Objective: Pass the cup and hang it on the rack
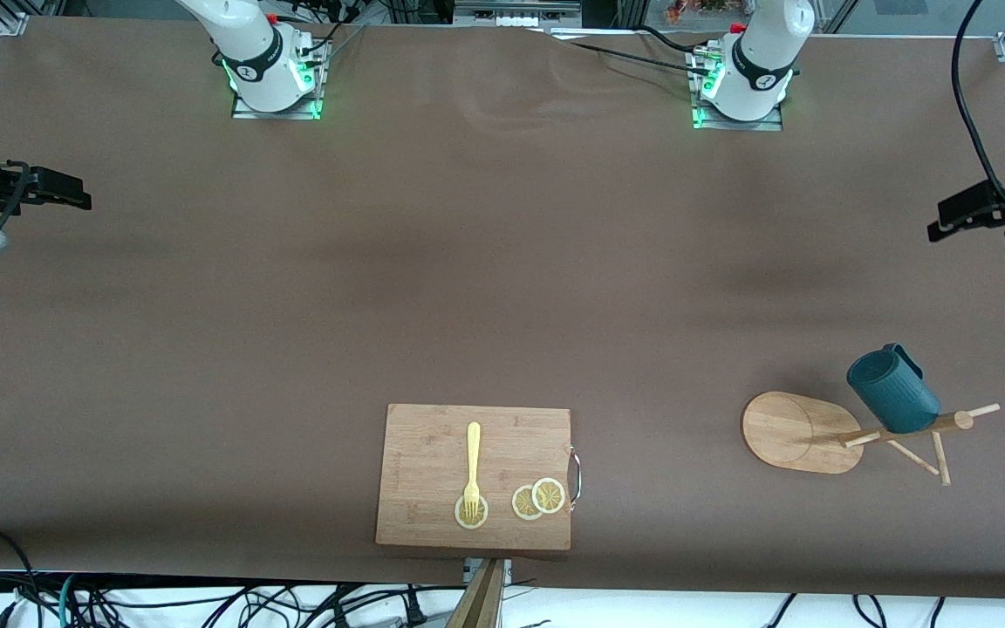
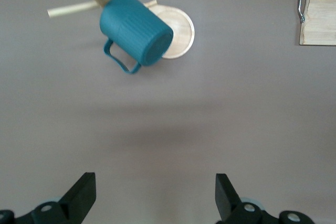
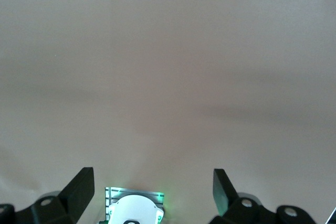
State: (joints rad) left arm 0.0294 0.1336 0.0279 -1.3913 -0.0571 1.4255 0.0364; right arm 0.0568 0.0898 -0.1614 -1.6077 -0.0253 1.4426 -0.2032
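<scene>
We start at the right arm's end of the counter [image 1: 485, 262], where our right gripper [image 1: 75, 194] hangs over bare brown cloth with its fingers [image 3: 79, 190] spread wide and nothing between them; this arm waits. Moving along, a bamboo cutting board [image 1: 433, 453] lies at the counter's edge nearest the front camera, carrying a yellow fork [image 1: 472, 462] and three lemon slices [image 1: 537, 499]. Farther toward the left arm's end stands the rack [image 1: 795, 432], its oval base on the cloth and its pegs angled out from the post. The cup [image 1: 893, 392] hangs on one of those pegs, tilted, its handle turned away from the front camera. Our left gripper [image 1: 960, 218] is over the counter's end, well apart from the rack, fingers [image 2: 81, 195] apart and empty. We judge the pass and the hanging done; nothing seems left beyond both arms staying clear.
</scene>
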